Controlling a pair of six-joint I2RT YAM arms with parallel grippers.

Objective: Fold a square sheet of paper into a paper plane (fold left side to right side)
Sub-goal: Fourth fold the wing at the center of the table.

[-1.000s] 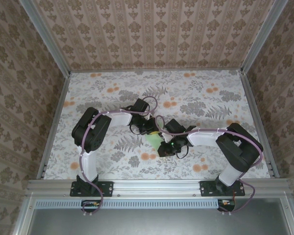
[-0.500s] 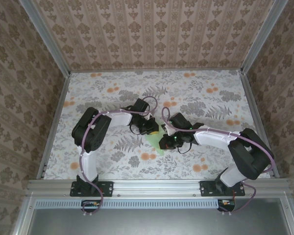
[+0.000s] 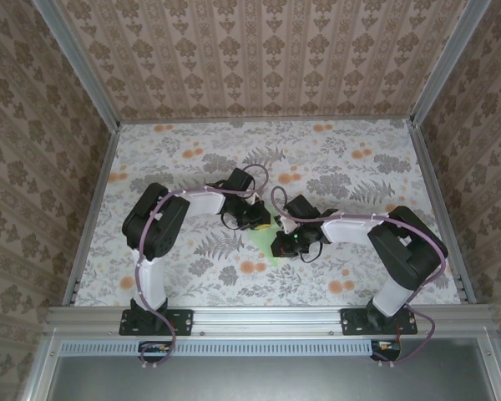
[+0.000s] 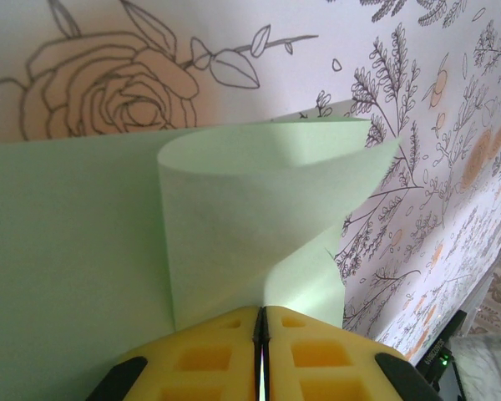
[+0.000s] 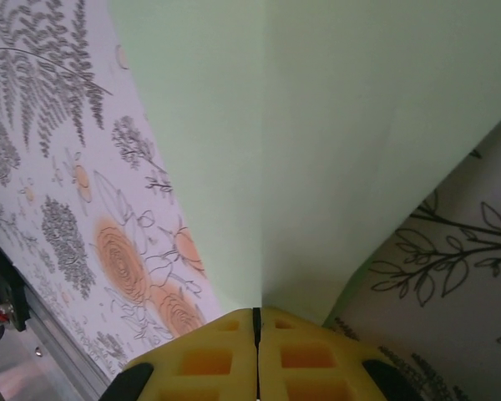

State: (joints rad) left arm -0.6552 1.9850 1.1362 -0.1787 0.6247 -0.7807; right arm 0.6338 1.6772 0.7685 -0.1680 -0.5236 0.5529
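paper plane (image 3: pixel 268 243): pale-green paper, seen from the top camera as a small patch caught between the two hands, a bit nearer than the middle of the surface. Not much of a dart shape can be made out from up there, too much is covered by the arms.

paper, left wrist view (image 4: pixel 83 251): one flat layer is spread to the left, and a second layer (image 4: pixel 259 217) is curled up and over in a soft loop, not pressed flat. Its upper edge is lifted off the print behind it.

paper, right wrist view (image 5: pixel 334 142): a straight crease is seen running down the sheet right into the gap between the pads, with a panel of paper on each side of it.

left hand (image 4: pixel 260 322): yellow pads (image 4: pixel 204 357) are pressed together, only a hairline is left between them, and the near edge of the paper is pinched there. From above, this hand (image 3: pixel 255 216) is found at the far-left side of the paper.

right hand (image 5: pixel 255 316): same deal, pads (image 5: pixel 311 357) are closed tight with the paper nipped at the crease. From above, it (image 3: pixel 287 244) is placed at the right side of the paper, just beside the left hand.

surface (image 3: pixel 359 167): covered in a pale print of grey ferns and orange flowers; a line-drawn rose (image 4: pixel 108 83) is picked up close by the left wrist camera.

surroundings: brown patterned wallpaper (image 3: pixel 259 50) on three sides, a metal rail (image 3: pixel 267 318) along the near edge where both arms are bolted.
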